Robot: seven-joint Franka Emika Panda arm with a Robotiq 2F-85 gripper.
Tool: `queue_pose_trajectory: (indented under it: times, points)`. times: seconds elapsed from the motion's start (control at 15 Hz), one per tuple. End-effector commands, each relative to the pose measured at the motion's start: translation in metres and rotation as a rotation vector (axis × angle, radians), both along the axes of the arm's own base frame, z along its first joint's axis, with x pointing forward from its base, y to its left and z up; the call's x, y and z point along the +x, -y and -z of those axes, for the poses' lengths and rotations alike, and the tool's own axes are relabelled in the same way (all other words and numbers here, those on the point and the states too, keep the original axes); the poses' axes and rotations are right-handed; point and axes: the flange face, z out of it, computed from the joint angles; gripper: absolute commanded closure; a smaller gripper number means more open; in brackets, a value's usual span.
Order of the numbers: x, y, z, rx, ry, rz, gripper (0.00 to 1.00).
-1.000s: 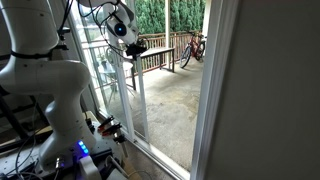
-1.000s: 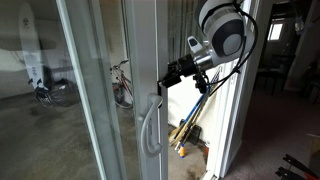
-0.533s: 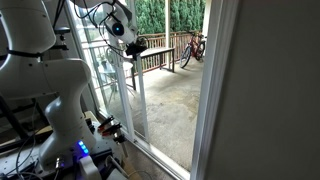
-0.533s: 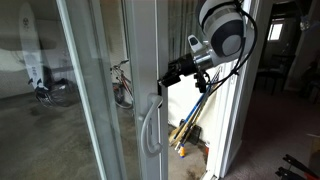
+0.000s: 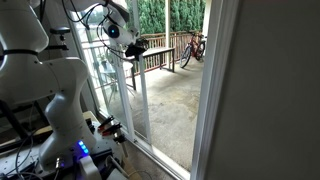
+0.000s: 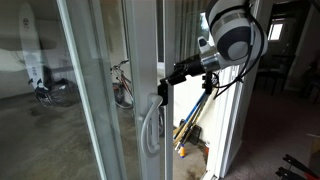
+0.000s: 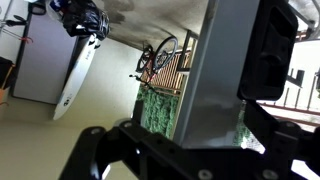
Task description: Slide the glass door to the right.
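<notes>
The glass door (image 5: 139,100) is a tall clear panel with a slim white edge stile, standing partly open beside the robot. In an exterior view the stile (image 6: 146,50) carries a white loop handle (image 6: 150,125). My gripper (image 5: 133,48) is at the stile at about upper-chest height, and its tip (image 6: 170,76) touches the stile's edge above the handle. In the wrist view the grey-white stile (image 7: 215,70) fills the space between the black fingers (image 7: 200,110). The right finger lies against the stile, and a gap of green shows beside the left finger. The gripper is open around the stile.
A broad white wall jamb (image 5: 260,100) stands on the far side of the opening. Outside are a concrete deck, a wooden railing (image 5: 160,55) and a bicycle (image 5: 193,48). The robot base (image 5: 61,151) is close to the door. Long-handled tools (image 6: 186,135) lean behind the stile.
The wrist has shifted slightly and the gripper tip sits at the same height against the stile. The door's position looks almost unchanged.
</notes>
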Motion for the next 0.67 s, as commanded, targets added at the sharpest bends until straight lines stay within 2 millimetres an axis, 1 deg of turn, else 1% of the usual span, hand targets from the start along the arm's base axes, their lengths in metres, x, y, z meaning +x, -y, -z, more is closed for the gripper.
queue_pose_trajectory:
  times: [0.0, 0.13, 0.27, 0.6]
  points:
    - [-0.018, 0.055, 0.018, -0.048, 0.0, 0.122, 0.0]
    - [-0.027, 0.075, 0.026, -0.045, -0.008, 0.163, 0.0]
    - [-0.034, 0.089, 0.031, -0.042, -0.009, 0.195, 0.0]
    - [-0.042, 0.106, 0.035, -0.043, -0.007, 0.267, 0.0]
